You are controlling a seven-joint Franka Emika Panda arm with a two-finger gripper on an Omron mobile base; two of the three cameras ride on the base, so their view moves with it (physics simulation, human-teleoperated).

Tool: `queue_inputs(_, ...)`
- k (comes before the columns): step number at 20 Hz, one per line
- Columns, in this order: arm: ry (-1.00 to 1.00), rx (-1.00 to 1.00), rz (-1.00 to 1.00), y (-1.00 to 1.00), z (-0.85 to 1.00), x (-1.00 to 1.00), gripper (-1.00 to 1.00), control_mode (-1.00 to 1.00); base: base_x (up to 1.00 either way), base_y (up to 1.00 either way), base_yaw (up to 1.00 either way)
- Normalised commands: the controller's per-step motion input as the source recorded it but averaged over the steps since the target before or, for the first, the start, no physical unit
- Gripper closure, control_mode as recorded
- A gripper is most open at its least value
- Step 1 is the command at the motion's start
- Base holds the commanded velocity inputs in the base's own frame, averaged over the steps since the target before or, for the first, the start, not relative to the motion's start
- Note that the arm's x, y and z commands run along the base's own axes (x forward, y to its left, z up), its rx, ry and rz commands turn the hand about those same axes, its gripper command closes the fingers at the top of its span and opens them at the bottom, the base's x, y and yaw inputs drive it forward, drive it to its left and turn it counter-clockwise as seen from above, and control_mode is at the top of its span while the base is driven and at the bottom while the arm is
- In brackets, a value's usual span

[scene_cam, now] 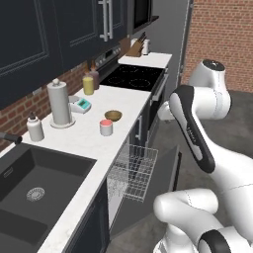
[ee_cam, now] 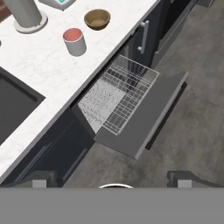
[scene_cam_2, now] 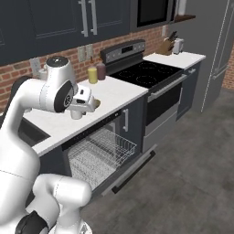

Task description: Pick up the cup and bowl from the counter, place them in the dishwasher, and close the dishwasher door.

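Note:
The red-pink cup (scene_cam: 105, 127) (ee_cam: 74, 40) stands upright on the white counter (scene_cam: 84, 143) near its front edge. Just behind it sits the brown bowl (scene_cam: 113, 115) (ee_cam: 97, 19), apart from the cup. Below them the dishwasher is open: its wire rack (scene_cam: 132, 170) (ee_cam: 120, 98) is pulled out over the lowered dishwasher door (ee_cam: 148, 118) (scene_cam_2: 130, 167). My gripper (ee_cam: 113, 178) hangs high above the floor in front of the dishwasher, away from cup and bowl. It is open, its fingertips (ee_cam: 41, 179) wide apart with nothing between them.
A dark sink (scene_cam: 34, 188) lies left of the cup. A paper towel roll (scene_cam: 60, 104), a white soap bottle (scene_cam: 34, 127) and a yellow bottle (scene_cam: 88, 85) stand along the brick wall. The black range (scene_cam: 133, 76) is beyond the dishwasher. Grey floor lies in front.

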Motion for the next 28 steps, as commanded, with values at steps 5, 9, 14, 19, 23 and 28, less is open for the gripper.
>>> queue_inputs(5,0.0,0.0,0.0,0.0,0.0,0.0,-1.0,1.0,0.15,0.04,0.0)
queue_inputs(9,0.01,0.05,0.0,0.19,-0.15,0.35,-1.0,-1.0,0.09,0.04,0.0)
queue_inputs(14,0.0,0.11,0.0,0.7,-0.22,0.75,-1.0,-1.0,0.0,0.0,0.0)
queue_inputs(19,0.04,0.16,0.0,0.81,-0.33,0.98,-1.0,-1.0,0.0,0.0,0.0)
queue_inputs(23,0.13,0.13,-0.01,0.61,-0.64,1.0,-1.0,-1.0,0.0,0.0,0.0)
queue_inputs(28,0.08,0.1,-0.01,0.08,-0.57,0.87,-1.0,-1.0,0.0,0.0,0.0)
